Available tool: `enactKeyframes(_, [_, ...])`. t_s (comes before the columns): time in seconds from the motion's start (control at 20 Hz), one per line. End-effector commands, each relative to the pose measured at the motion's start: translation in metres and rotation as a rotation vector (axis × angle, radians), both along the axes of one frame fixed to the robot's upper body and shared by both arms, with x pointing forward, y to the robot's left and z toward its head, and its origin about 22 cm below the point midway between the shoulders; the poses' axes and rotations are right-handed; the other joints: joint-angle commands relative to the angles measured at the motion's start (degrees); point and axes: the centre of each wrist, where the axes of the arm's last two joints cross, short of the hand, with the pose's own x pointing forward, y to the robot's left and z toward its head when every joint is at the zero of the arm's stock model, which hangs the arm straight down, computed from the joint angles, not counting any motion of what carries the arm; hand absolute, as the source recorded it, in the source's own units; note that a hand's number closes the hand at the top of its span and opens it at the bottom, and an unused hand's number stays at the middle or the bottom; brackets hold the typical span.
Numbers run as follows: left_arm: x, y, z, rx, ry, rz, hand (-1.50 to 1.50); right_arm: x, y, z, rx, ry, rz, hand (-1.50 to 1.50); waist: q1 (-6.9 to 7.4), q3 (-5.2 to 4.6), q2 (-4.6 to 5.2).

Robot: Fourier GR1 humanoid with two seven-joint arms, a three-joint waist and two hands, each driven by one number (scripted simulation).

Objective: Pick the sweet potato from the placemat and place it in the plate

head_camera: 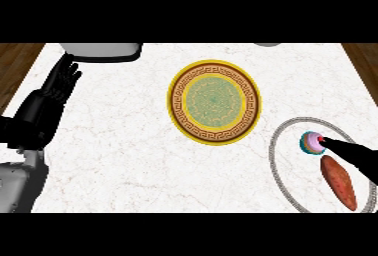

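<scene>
Right hand (353, 154): entered from the lower right, with a dark finger stretched straight out and nothing clasped. Its tip is seen at a small pink and teal round object (311, 142), though contact cannot be confirmed from this angle.

Sweet potato (339, 182): an elongated reddish-brown piece, laid just below and beside the right hand's outstretched finger, not gripped. It is judged to lie lengthwise along the hand's line of approach — an arrangement that would let the fingers close across its narrow width.

Placemat (275, 150): a pale round mat with a grey patterned border, spread beneath the right hand. Both the sweet potato and the small round object are carried on it.

Plate (214, 102): gold-rimmed with a green centre, set well away from the right hand, up and to its left, with nothing on it. The destination is thus left unobstructed.

Left hand (63, 80): shown at the far left edge, fingers straight and raised, at rest and holding nothing.

Status — the pick is judged not yet made; the hand would have to be brought lower, over the sweet potato, before any grasp.
</scene>
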Motion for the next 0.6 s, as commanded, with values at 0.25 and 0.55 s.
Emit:
enactKeyframes(0.25, [0.002, -0.001, -0.002, 0.019, 0.007, -0.005, 0.0, 0.016, -0.004, -0.043, -0.14, 0.051, -0.068, -1.5, 0.02, 0.03, 0.04])
enactKeyframes(0.55, [-0.004, 0.01, -0.012, -0.005, 0.014, -0.002, 0.0, 0.028, -0.024, -0.053, -0.119, 0.069, -0.085, -1.5, 0.04, 0.02, 0.03])
